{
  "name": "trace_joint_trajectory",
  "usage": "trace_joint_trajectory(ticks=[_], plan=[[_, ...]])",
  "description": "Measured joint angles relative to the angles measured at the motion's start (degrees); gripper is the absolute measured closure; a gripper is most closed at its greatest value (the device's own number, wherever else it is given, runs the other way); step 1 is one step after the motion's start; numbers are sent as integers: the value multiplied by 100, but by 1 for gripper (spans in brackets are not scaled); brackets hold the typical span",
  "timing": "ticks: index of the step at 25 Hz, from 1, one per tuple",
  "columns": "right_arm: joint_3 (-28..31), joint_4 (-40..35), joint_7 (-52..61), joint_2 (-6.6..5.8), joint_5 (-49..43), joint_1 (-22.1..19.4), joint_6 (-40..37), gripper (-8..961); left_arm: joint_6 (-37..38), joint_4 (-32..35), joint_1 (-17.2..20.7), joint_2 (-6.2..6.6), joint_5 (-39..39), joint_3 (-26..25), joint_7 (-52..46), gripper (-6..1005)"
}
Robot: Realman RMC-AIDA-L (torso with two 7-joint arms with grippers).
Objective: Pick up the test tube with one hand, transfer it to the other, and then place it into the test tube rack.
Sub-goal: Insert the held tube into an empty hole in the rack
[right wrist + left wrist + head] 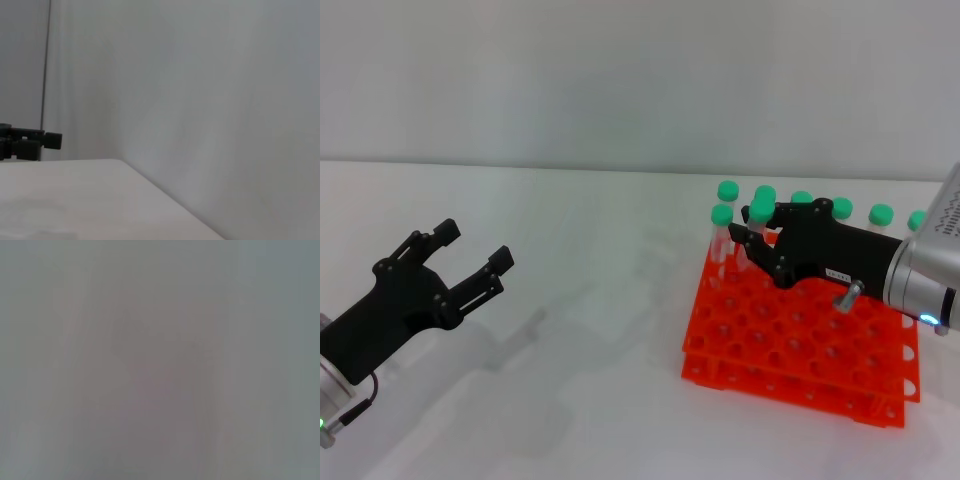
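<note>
Head view catches the placing step: the right tool (748,236), black with a small white label, hovers over the far left corner of the bright orange-red two-tier plastic rack (800,350), pinching a slender clear tube with a round green cap (761,212). More green-capped tubes (880,213) stand along the back row. The left tool (475,262), fingers spread and empty, hangs above the white tabletop (580,400), well apart. Next, I judge, the tube needs aligning upright over a free hole before lowering.

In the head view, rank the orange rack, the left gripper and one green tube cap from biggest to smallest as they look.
1. Orange rack.
2. Left gripper, though it sits nearer the camera, which may flatter it.
3. Green cap, clearly smallest.
</note>
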Motion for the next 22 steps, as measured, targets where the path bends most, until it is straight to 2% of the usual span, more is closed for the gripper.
trace_joint_trajectory(ticks=[10,22], plan=[[-3,-140,1,-24,133,-61,-108,750,-19,-1,12,5,4,0,0,123],[1,-113,-34,-27,134,-26,251,750,-31,-20,-18,18,9,0,0,124]])
